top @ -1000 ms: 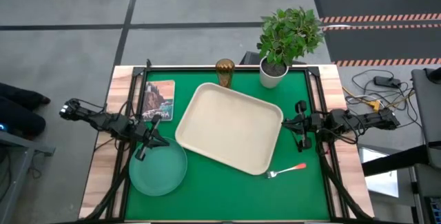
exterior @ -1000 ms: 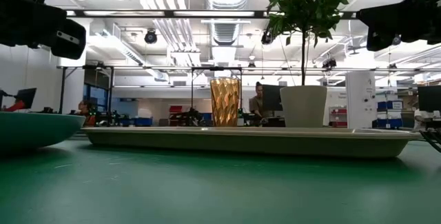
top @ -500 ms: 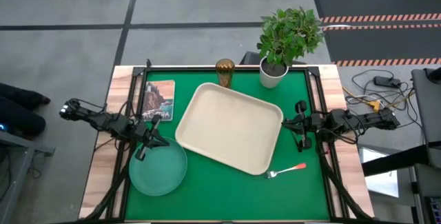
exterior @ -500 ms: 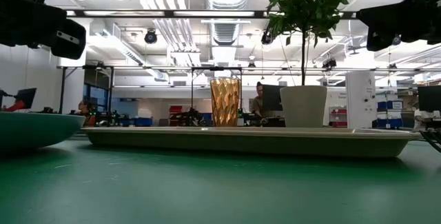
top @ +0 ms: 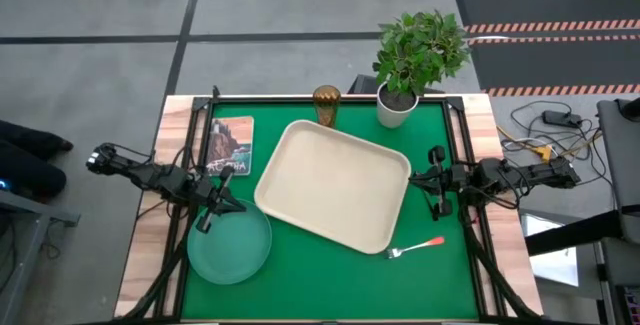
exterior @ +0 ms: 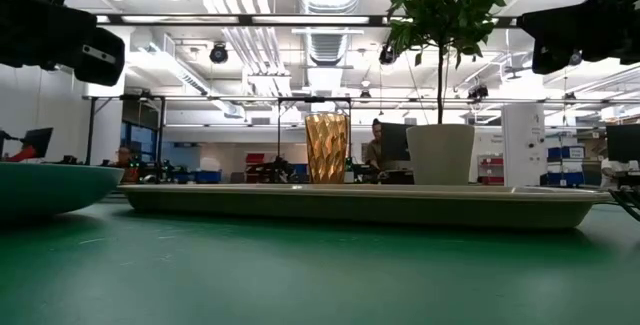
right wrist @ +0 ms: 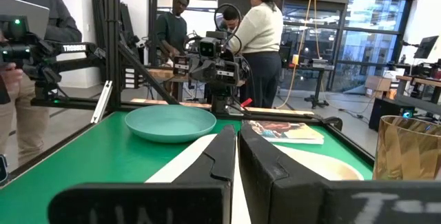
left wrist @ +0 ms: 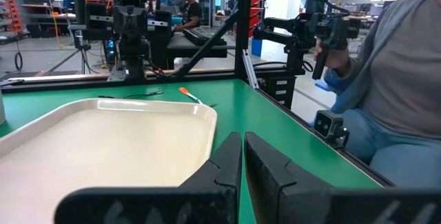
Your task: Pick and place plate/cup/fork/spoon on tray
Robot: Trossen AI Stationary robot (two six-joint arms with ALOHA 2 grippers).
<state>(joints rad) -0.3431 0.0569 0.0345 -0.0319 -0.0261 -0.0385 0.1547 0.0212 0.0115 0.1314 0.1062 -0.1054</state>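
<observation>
The cream tray (top: 333, 185) lies slantwise in the middle of the green mat. The teal plate (top: 230, 247) rests on the mat at the near left. The amber cup (top: 326, 105) stands upright at the far edge. The red-handled fork (top: 415, 248) lies near the tray's near right corner. A slim dark thing (left wrist: 131, 95) on the mat by the right arm may be the spoon; I cannot tell. My left gripper (left wrist: 242, 136) is shut and empty, above the plate's far rim (top: 222, 208). My right gripper (right wrist: 236, 129) is shut and empty, beside the tray's right edge (top: 415, 177).
A picture-covered book (top: 231, 145) lies at the far left of the mat. A plant in a white pot (top: 398, 105) stands at the far edge, right of the cup. Black frame rails border the mat. People stand beyond the table's left and right sides.
</observation>
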